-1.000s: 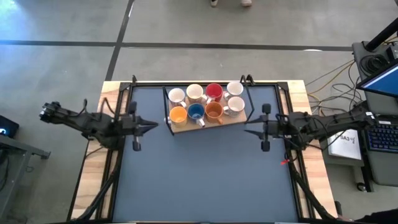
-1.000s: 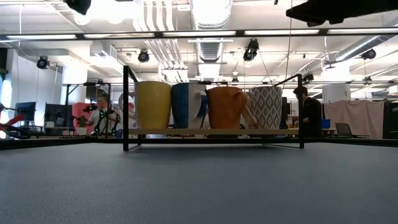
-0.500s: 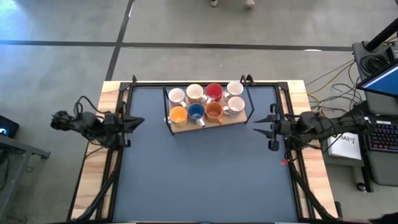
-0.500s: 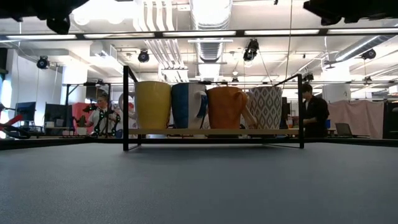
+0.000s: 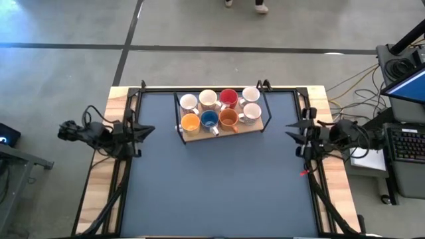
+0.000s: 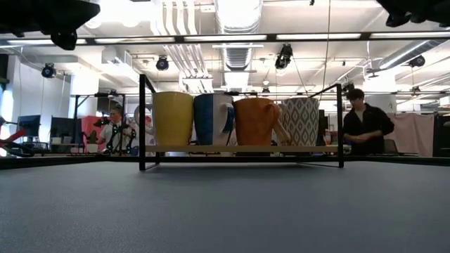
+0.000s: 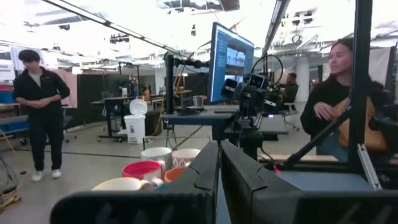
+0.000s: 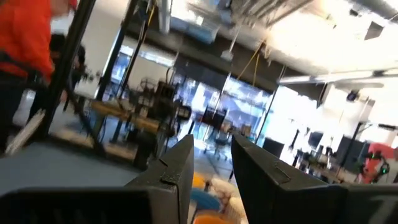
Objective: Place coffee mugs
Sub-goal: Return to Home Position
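Several coffee mugs stand upright in two rows on a wooden tray (image 5: 192,138) with a black wire frame, at the middle of the far side of the dark mat. The far row is white (image 5: 188,102), white (image 5: 208,99), red (image 5: 228,97) and white (image 5: 250,94). The near row is yellow-orange (image 5: 190,122), blue (image 5: 210,120), orange (image 5: 228,118) and patterned white (image 5: 250,111). My left gripper (image 5: 151,129) (image 7: 219,163) hangs shut over the mat's left edge. My right gripper (image 5: 289,135) (image 8: 211,155) hangs open over the right edge. Both point toward the tray and hold nothing.
The near two thirds of the mat (image 5: 219,192) lie bare. Black frame rails (image 5: 119,179) run along both wooden table sides. A keyboard (image 5: 406,143) and cables sit past the right edge. People stand in the room beyond (image 6: 362,123).
Both arms have drawn back. My left gripper went from near the tray's left end toward the table's left edge, staying shut. My right gripper went from near the tray's right end toward the right edge. The mugs have not moved.
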